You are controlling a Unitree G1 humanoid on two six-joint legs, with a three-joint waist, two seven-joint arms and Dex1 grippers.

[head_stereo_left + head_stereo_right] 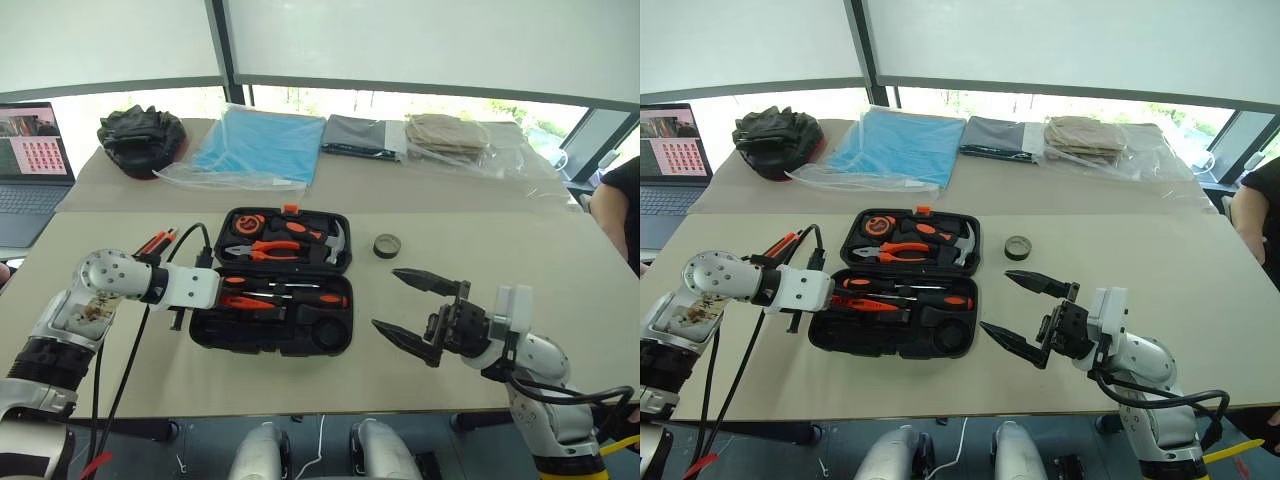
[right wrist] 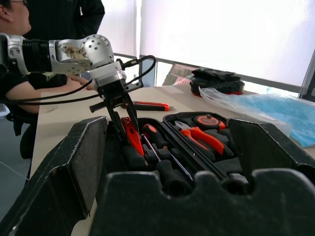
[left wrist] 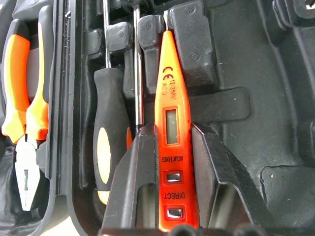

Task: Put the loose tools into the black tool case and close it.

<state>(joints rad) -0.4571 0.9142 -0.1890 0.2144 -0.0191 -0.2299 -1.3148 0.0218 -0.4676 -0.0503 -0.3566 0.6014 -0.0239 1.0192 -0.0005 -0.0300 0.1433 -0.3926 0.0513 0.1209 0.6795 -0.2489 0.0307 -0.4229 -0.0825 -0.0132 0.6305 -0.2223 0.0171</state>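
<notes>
While the black tool case (image 1: 272, 280) lies open on the bench (image 1: 480, 360), the left end effector (image 2: 123, 120) is lowered into its near half, with the orange voltage tester (image 3: 170, 147) seen between its two fingers. The fingers flank the tester closely on both sides, though whether they press on it or have just let go cannot be told from the left wrist view. The tester's tip is laid toward a moulded slot, beside a screwdriver (image 3: 110, 147) with a black-and-orange handle already seated in the case. A second screwdriver (image 1: 300, 298) is seated along the same half. In the far half, the orange-handled pliers (image 1: 265, 250), a hammer (image 1: 335, 240) and a tape measure (image 1: 245, 222) are held in their recesses. The small dark tape roll (image 1: 387, 245) is left on the bench just beyond the case's right edge. The orange-and-black utility knife (image 2: 150, 105) is left on the bench on the case's left side. The right end effector (image 1: 408, 305) is held above the bench right of the case, its fingers spread wide and empty.
</notes>
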